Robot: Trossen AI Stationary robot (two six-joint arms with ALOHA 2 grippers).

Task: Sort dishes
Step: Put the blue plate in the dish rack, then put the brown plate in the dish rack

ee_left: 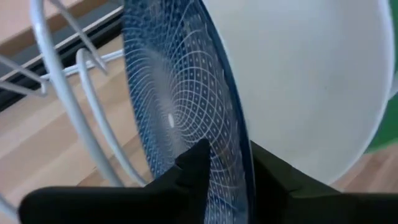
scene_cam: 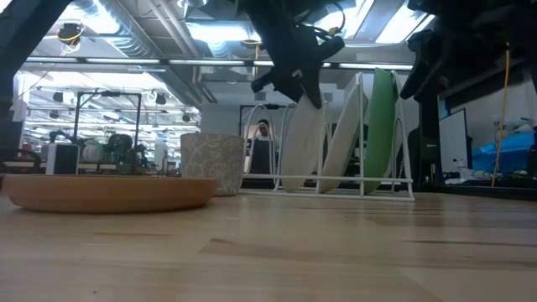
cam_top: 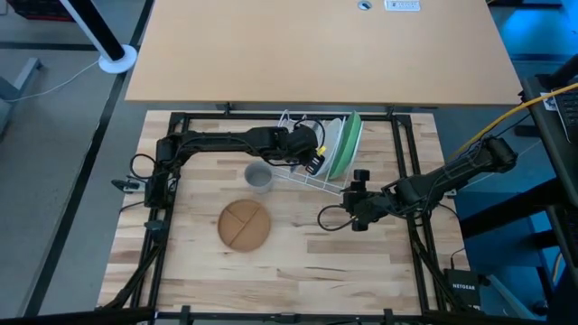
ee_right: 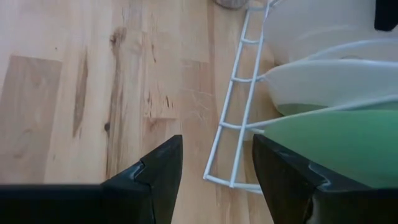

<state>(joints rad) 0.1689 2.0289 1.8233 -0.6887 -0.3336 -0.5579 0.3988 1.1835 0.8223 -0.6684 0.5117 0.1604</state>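
Three dishes stand on edge in the white wire rack (cam_top: 302,178): a green plate (cam_top: 352,137) farthest right, a white plate (cam_top: 335,149) beside it, and a dark blue patterned plate (ee_left: 180,106) on the left. My left gripper (cam_top: 315,157) is at the blue plate's upper rim, open, with one finger on each side. A brown-orange plate (cam_top: 245,224) lies flat on the table. My right gripper (cam_top: 359,178) hangs open over the table by the rack's near right end, with nothing between its fingers. My left gripper comes slanting down from the table's left, its fingers (ee_left: 196,168) standing on either side of the blue plate's rim (ee_left: 244,155). The gap is wider than the rim, and I cannot tell whether a finger touches it. The plate stands on edge in the rack.
A small grey cup (cam_top: 258,177) stands between the rack and the brown-orange plate. In the right wrist view the rack's end wires (ee_right: 239,118) lie just ahead of my right fingers, with bare wood toward the near edge. A tan board (cam_top: 316,54) lies beyond the table's far edge.
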